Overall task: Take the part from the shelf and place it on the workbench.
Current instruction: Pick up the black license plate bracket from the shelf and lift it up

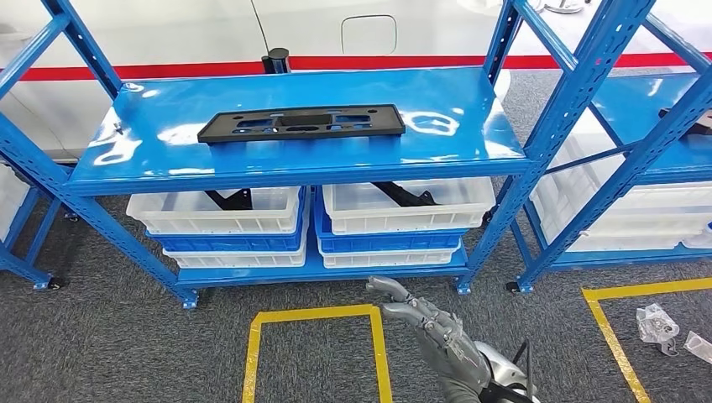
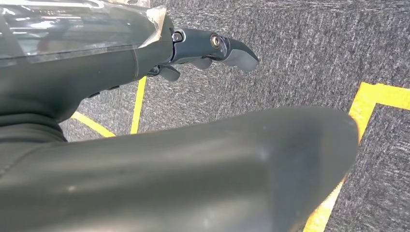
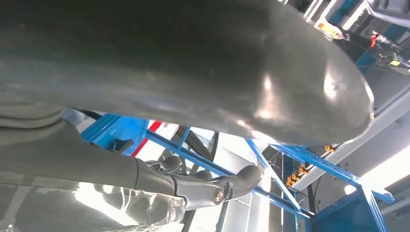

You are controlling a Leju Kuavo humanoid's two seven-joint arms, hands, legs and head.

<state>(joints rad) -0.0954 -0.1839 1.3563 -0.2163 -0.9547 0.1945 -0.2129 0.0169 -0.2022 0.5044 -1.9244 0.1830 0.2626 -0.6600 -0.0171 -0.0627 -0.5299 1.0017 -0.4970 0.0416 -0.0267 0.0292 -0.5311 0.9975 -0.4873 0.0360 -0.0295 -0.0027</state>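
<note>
Black part (image 1: 301, 123) is lying flat on the blue shelf (image 1: 151, 151) top, long axis running left-right. Right hand (image 1: 420, 317) is reaching in low at near right, fingers spread, empty; part sits far and left of it. Left hand (image 2: 212, 48) is hanging over the floor, nothing held, fingers loosely extended.

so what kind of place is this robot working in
Most likely a factory or warehouse parts area: blue steel shelving on castors, white plastic bins stacked on the lower level, and yellow floor tape marking standing zones on grey carpet. A black part lies on the top shelf.
</note>
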